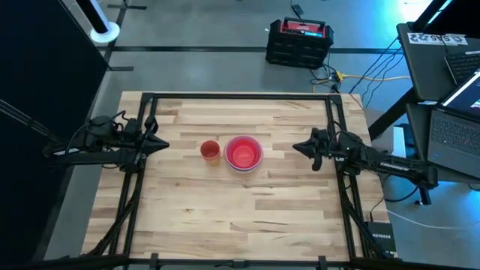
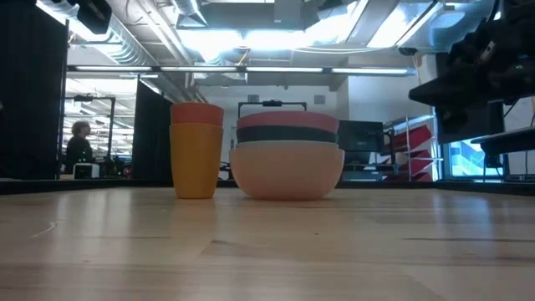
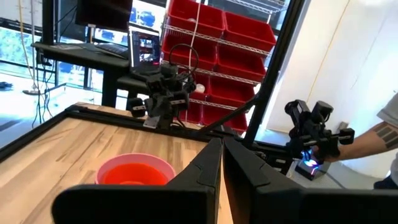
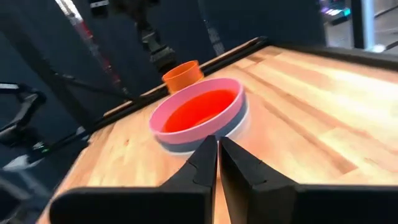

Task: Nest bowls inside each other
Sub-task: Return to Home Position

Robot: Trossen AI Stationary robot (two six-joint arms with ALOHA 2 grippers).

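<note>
A stack of nested bowls [image 1: 242,152] stands on its base near the table's middle, with red inside a pink rim on top. In the low view the stack [image 2: 287,159] shows a dark teal band and a pale pink bowl at the bottom. Just left of it stands an orange cup [image 1: 210,151] with a red cup [image 2: 197,113] nested in it. My left gripper [image 1: 166,145] is shut and level at the left, apart from the cup. My right gripper [image 1: 294,148] is shut and level at the right, apart from the stack [image 4: 199,115].
Black frame rails [image 1: 330,112] run along the table's left, right and far sides. Bare wood lies between the bowls and the near edge. A person's forearm [image 3: 385,137] shows beyond the table's right side, next to red storage bins [image 3: 217,37].
</note>
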